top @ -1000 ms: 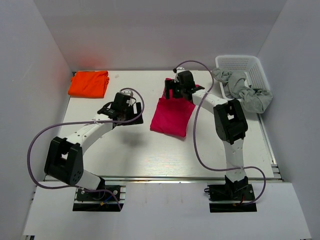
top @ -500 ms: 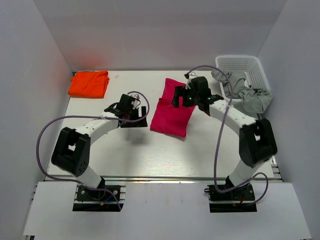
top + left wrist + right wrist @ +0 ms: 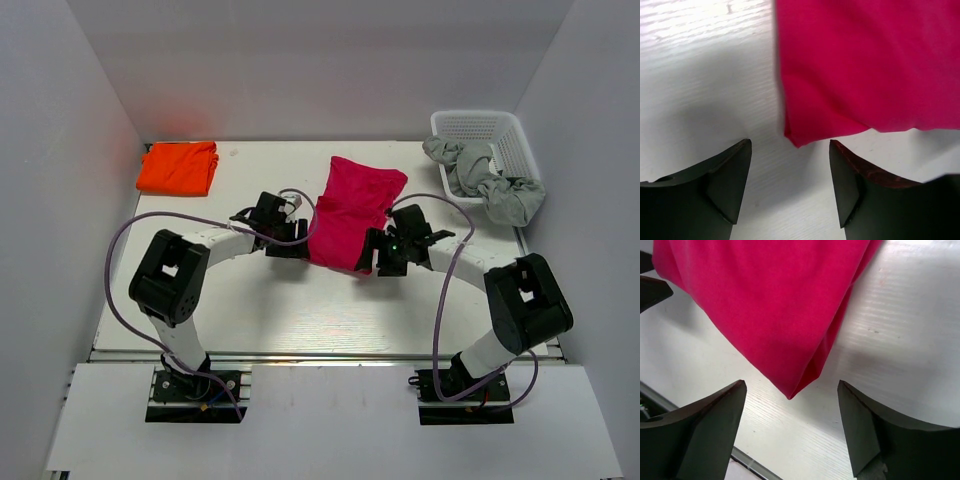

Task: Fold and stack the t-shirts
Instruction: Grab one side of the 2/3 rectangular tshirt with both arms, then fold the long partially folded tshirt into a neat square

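A folded magenta-red t-shirt (image 3: 352,210) lies in the middle of the counter (image 3: 300,320), with bare white surface on its near side. The left gripper (image 3: 302,238) is at its near left corner and the right gripper (image 3: 372,252) at its near right corner. Both sets of jaws stand wide, each corner just inside the gap, unpinched. An orange t-shirt (image 3: 178,167) lies folded at the far left corner, well apart.

White links and black joint housings on left arm (image 3: 225,238) and right arm (image 3: 460,258); black base plates (image 3: 195,385). Mauve cable (image 3: 436,310) loops off each. Black matte wedge fingers (image 3: 722,180), one edge scuffed reddish.
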You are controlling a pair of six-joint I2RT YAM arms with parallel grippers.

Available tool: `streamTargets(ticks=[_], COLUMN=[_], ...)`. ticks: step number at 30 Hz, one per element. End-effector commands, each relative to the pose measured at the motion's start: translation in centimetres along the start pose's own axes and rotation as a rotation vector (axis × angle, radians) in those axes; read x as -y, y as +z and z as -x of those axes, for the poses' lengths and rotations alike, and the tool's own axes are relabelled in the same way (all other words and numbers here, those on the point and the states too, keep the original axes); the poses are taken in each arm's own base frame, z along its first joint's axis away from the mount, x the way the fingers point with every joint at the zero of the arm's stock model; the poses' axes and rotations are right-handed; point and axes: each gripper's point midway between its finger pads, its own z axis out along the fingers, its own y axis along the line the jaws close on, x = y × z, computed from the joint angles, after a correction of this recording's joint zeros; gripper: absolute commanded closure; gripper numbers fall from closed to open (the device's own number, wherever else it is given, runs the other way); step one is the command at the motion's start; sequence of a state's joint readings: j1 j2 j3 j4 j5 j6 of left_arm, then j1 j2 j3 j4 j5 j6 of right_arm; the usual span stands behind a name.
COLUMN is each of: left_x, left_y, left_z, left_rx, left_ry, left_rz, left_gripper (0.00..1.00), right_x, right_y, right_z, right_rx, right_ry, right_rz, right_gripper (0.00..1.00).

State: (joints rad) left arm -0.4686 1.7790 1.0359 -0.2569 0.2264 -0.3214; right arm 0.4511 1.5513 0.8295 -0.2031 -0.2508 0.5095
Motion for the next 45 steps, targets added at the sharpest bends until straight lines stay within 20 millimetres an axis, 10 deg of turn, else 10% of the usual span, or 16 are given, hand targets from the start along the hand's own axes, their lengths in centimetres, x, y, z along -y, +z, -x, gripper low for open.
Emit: streamTargets(ticks=[1,6,13,16,24,29,36,45], left_x=[1.7,1.9,2.3,2.6,3.7,6.0,8.6,7.6], left_y=[0.5,1.6,1.7,1.0,-2.7,-8.3,-12.9,-14.2], left_z=[0.0,-0.6,-1.5,-1.2,-2.5,-3.0,-2.1,4.4], left_rx=[0.011,-0.005,-0.031,-0.014,-0.021,0.043,0.078,0.235], left_ry=[0.040,0.046,0.067,0.072,0.075,0.105,0.137,0.055], left_rz=[-0.077,-0.090,-0.110,-0.115,-0.162,-0.256,-0.333,-0.196], left_gripper=[0.27,0.45,1.00,1.00,1.00,1.00,1.00,1.00], right_x=[-1.3,-1.2,-0.4,-0.1,-0.6,-3.2,-5.7,-7.4], right_y=[0.5,1.1,1.7,1.9,-0.9,-4.8,-10.1,-12.9], right_z=[0.1,-0.2,0.3,0.3,-4.0,-7.0,-4.8,2.1], right_rx=[0.020,0.014,0.065,0.060,-0.015,-0.061,0.059,0.260], right_ry=[0.052,0.070,0.044,0.027,-0.026,-0.062,-0.211,-0.189], right_rz=[0.094,0.102,0.087,0.081,0.151,0.303,0.341,0.276], right_gripper=[0.22,0.44,0.74,1.00,1.00,1.00,1.00,1.00])
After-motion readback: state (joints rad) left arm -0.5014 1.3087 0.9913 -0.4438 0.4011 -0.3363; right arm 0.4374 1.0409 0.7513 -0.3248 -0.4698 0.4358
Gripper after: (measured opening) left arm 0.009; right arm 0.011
